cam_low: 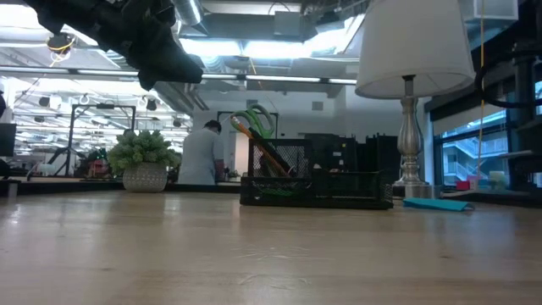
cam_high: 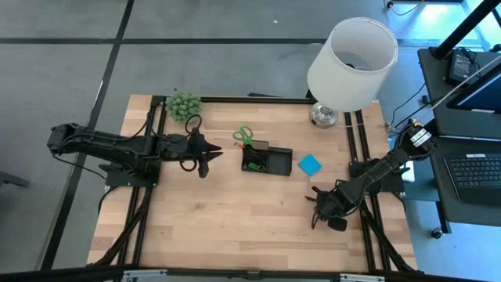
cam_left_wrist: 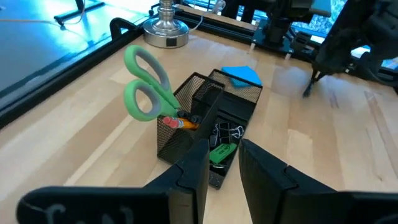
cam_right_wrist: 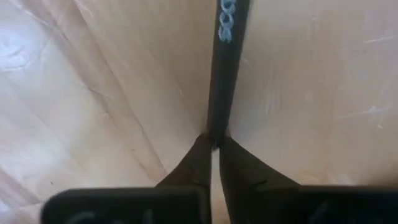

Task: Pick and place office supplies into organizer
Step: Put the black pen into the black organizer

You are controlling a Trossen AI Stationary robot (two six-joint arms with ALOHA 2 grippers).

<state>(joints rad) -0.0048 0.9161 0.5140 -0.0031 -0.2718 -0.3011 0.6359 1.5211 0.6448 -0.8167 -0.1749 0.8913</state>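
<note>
In the organizer (cam_high: 266, 159) at table centre we count one pair of green scissors (cam_left_wrist: 148, 87), at least one orange pencil (cam_left_wrist: 177, 122), several black clips (cam_left_wrist: 227, 131) and one green piece (cam_left_wrist: 222, 153). Left to do: one blue pad (cam_high: 310, 164) just beside it, and one black pen (cam_right_wrist: 222, 68), pinched by the right gripper (cam_right_wrist: 214, 144) low over the table (right side). The left gripper (cam_left_wrist: 222, 163) hangs empty, narrowly parted.

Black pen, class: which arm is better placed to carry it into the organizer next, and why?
Right. The right gripper is already shut on the black pen. The left gripper hovers empty beside the organizer.
</note>
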